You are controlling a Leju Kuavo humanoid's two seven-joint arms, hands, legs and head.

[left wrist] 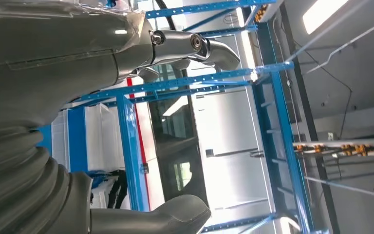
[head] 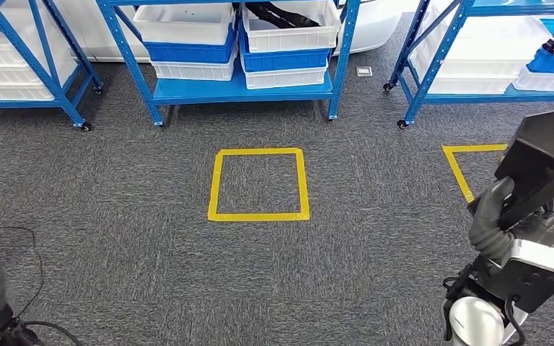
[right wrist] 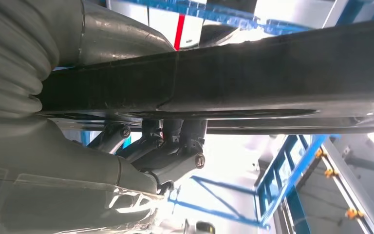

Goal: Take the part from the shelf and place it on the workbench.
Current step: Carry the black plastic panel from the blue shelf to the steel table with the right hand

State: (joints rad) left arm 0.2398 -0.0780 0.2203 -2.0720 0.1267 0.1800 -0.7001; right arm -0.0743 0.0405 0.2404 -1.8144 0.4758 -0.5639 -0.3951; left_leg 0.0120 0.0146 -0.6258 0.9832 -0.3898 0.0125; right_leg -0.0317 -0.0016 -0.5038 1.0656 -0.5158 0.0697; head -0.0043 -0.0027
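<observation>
The right hand [head: 496, 216] sits at the right edge of the head view, its grey thumb and fingers wrapped around a long black part [head: 548, 155] that slants up toward the upper right of the frame. The right wrist view shows the same grasp from close behind: the black part [right wrist: 233, 78] runs as a wide dark bar across the picture, with the thick thumb on one face and the darker fingers [right wrist: 175, 146] curled against the other, so this hand is grasping the part. The part is off the shelf, up in the air over the carpet at the right side of the frame. The left hand [left wrist: 78, 122] shows in its wrist view with the thumb [left wrist: 175, 214] and a finger [left wrist: 209, 48] spread well apart and nothing between them, so it is released; behind it are blue rack posts and a bright ceiling. In the head view a blue shelf [head: 238, 90] stands at the upper centre of the frame, carrying white and blue bins [head: 187, 32]. More blue racks stand at the upper left and upper right. On the grey carpet [head: 151, 238] a yellow tape square [head: 258, 184] lies at the centre, just below the middle shelf, and part of another yellow tape square [head: 462, 169] lies at the right, next to the held part.
</observation>
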